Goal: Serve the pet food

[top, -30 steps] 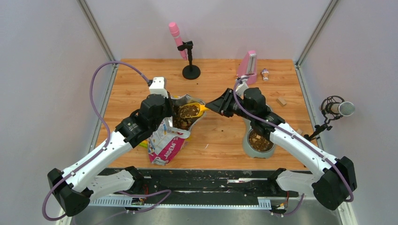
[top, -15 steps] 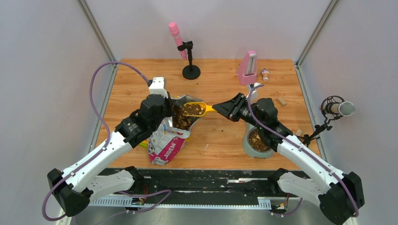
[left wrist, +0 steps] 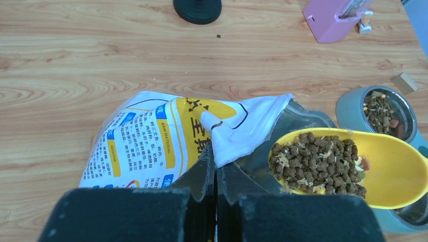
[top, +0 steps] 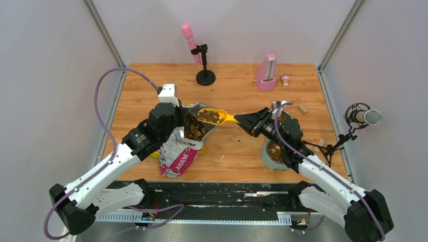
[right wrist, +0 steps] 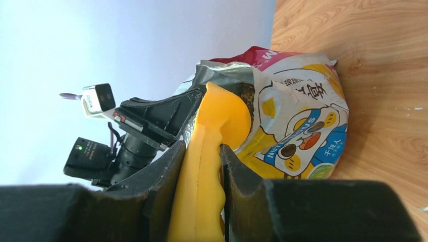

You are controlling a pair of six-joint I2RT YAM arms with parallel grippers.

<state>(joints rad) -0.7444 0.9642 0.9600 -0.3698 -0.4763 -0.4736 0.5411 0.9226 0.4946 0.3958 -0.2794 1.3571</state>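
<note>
Left tool (left wrist: 216,169): closed to a pinch on the top edge of the pet-food bag (left wrist: 151,136). I am using it to hold the mouth open and the bag upright.
Right tool (right wrist: 202,166): clamped on the handle of the yellow scoop (right wrist: 222,113), one finger on each side. The handle runs straight out from between them.
Pet food (left wrist: 315,164): a heaped load of brown kibble sits in the scoop's head, out ahead of my right tool's tips and just beside the left tool's pinch point. More fills the bag below the left tool, and some already lies in the bowl.
Bowl (top: 266,157): grey with a metal liner, standing on the bench (top: 237,146). It is behind my right tool's tips, under that arm's forearm, and well apart from the scoop's head.
Scoop attitude: roughly level, over the bag's mouth and clear of the kibble inside.
Step in hand: as I judge it, carrying a filled scoop from bag to bowl.
Next move: I would draw the right tool back toward its own wrist side until the head is over the bowl, then roll it to tip out.
Caution: the load is heaped, so tilting early would likely scatter kibble on the bench.
</note>
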